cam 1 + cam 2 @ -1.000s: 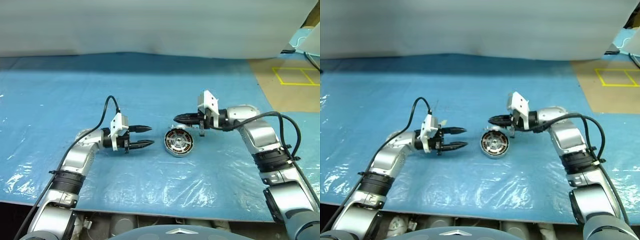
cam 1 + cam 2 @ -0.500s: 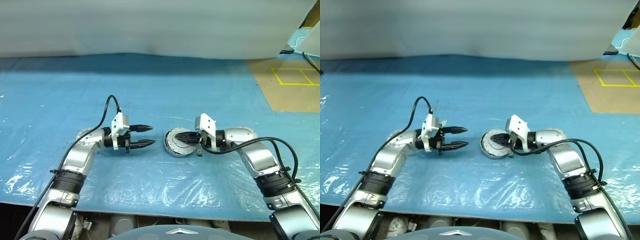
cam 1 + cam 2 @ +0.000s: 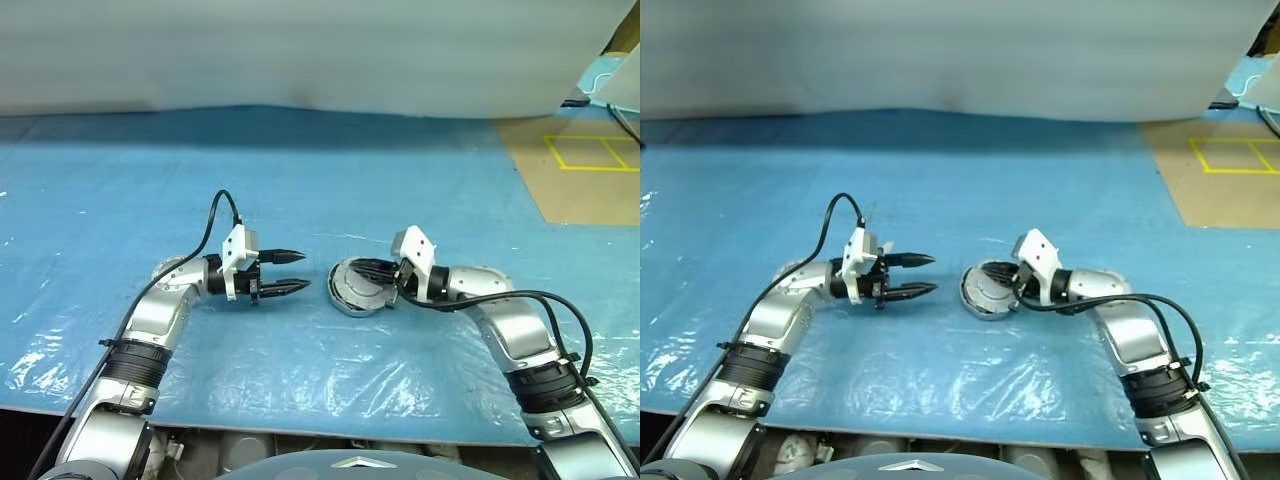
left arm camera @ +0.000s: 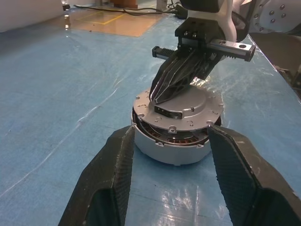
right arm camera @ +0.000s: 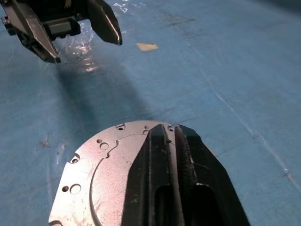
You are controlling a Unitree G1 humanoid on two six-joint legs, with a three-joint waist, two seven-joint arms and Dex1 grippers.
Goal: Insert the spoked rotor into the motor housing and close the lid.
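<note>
Left eye view: the round silver motor housing (image 3: 358,286) sits on the blue plastic-sheeted desk (image 3: 300,170), between the two arms. A flat grey metal lid (image 3: 350,279) lies on top of the housing, tilted rather than flush. The right gripper (image 3: 366,268) reaches in from the housing's right side, and its black fingers lie over the lid. The left gripper (image 3: 296,272) hangs just left of the housing, pointing at it, clear of it, jaws apart with nothing between them. A tan floor patch with yellow tape lines (image 3: 590,152) lies well beyond the housing, toward the far right.

Right eye view: same layout. The left gripper's jaws stand apart just left of the housing; the right gripper's tips sit on the lid's top face.

Left wrist view: the housing stands between and just past the two black left fingers (image 4: 110,174), neither finger touching it. Copper-coloured windings (image 4: 164,137) show in the gap under the lid's near edge, so the lid is not seated; it is raised on the near side. The right gripper's fingertips press down on the lid's upper face near a small rectangular slot. Its jaws are almost together.

Right wrist view: the right fingers (image 5: 157,188) lie on the lid's silver face, with only a thin slit between them, clamped on nothing. The lid shows small holes around its rim. The left gripper is beyond the lid, jaws apart, above the desk. The spoked rotor cannot be made out.
</note>
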